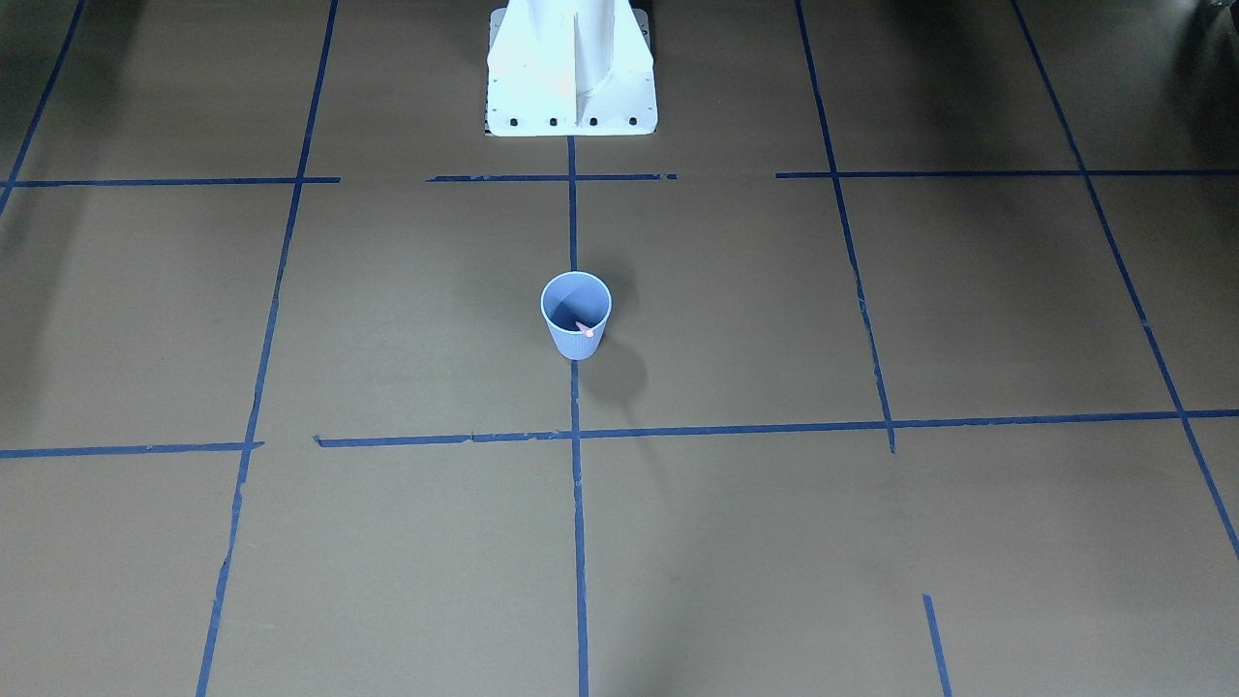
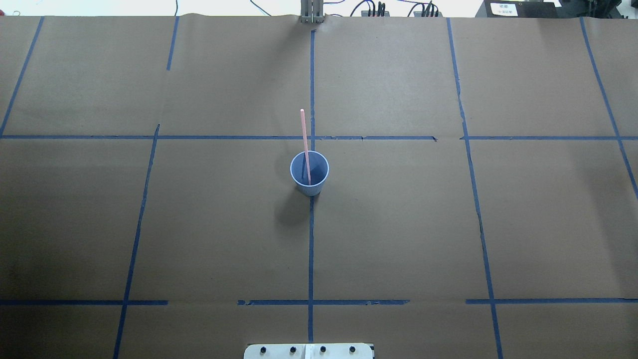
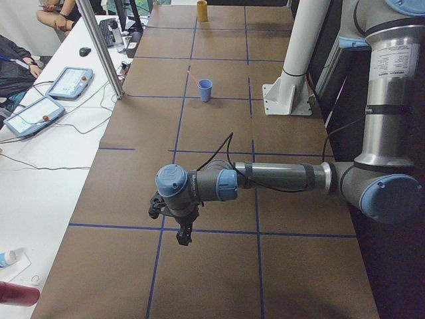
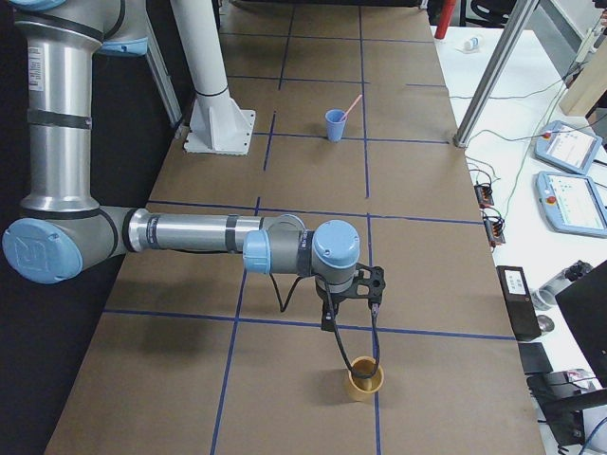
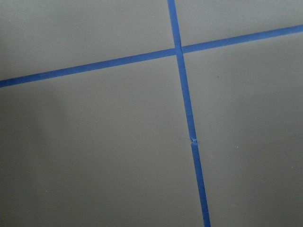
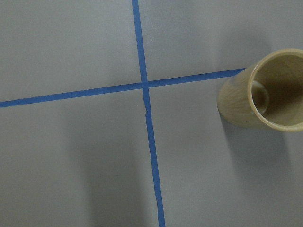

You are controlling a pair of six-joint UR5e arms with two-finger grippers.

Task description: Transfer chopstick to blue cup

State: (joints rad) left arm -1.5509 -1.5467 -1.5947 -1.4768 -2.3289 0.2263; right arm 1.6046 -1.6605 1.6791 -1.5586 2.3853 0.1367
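The blue cup [image 1: 576,339] stands upright at the table's middle on a blue tape line; it also shows in the overhead view [image 2: 310,188] and both side views [image 3: 205,90] [image 4: 335,124]. A thin pink chopstick [image 2: 304,132] stands in it, leaning on the rim, and only its tip [image 1: 585,329] shows from the front. My left gripper [image 3: 184,236] hangs high over the table far from the cup. My right gripper [image 4: 363,356] hangs high above the table, to one side of a tan cup [image 4: 364,381]. I cannot tell whether either is open or shut. Neither wrist view shows fingers.
The tan cup also shows in the right wrist view [image 6: 270,90] and looks empty. The white robot base [image 1: 571,68] stands behind the blue cup. Blue tape lines [image 5: 187,104] cross the brown table cover. Tablets and cables [image 3: 40,106] lie off the table's far side.
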